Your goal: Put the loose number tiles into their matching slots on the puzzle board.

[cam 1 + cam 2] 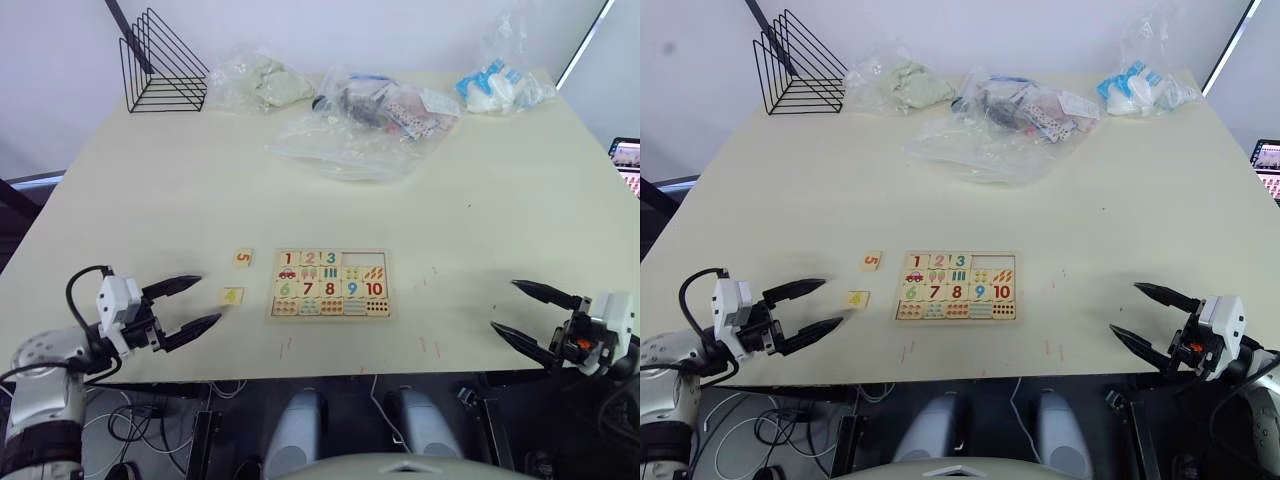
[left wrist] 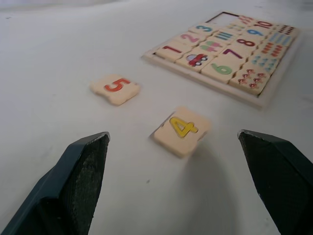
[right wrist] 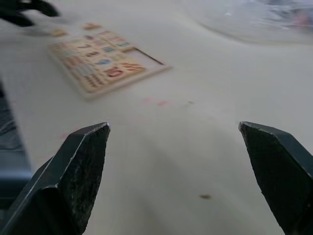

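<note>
Left eye view, puzzle board (image 1: pixel 330 285): you find it lying flat on the table (image 1: pixel 330 180), near the front edge, between the two grippers.
Slots: tiles 1, 2 and 3 are seated in the board's top row; the two slots (image 1: pixel 364 258) at its right end show bare wood.
Tile 5 (image 1: pixel 243 257): loose on the table, just beside the board's left edge, level with the top row.
Tile 4 (image 1: pixel 233 296): loose, just beside the board's left edge, nearer the front; in the left wrist view it lies a little skewed to the board.
Left gripper (image 1: pixel 188 307): fingers spread wide, nothing between them, left of the board and near tile 4.
Right gripper (image 1: pixel 520 312): fingers spread wide, empty, well apart from the board on its right.
Hard to make out: bags (image 1: pixel 375 110) behind the board hold contents you cannot identify; a wire rack (image 1: pixel 160 65) stands far left of them.
</note>
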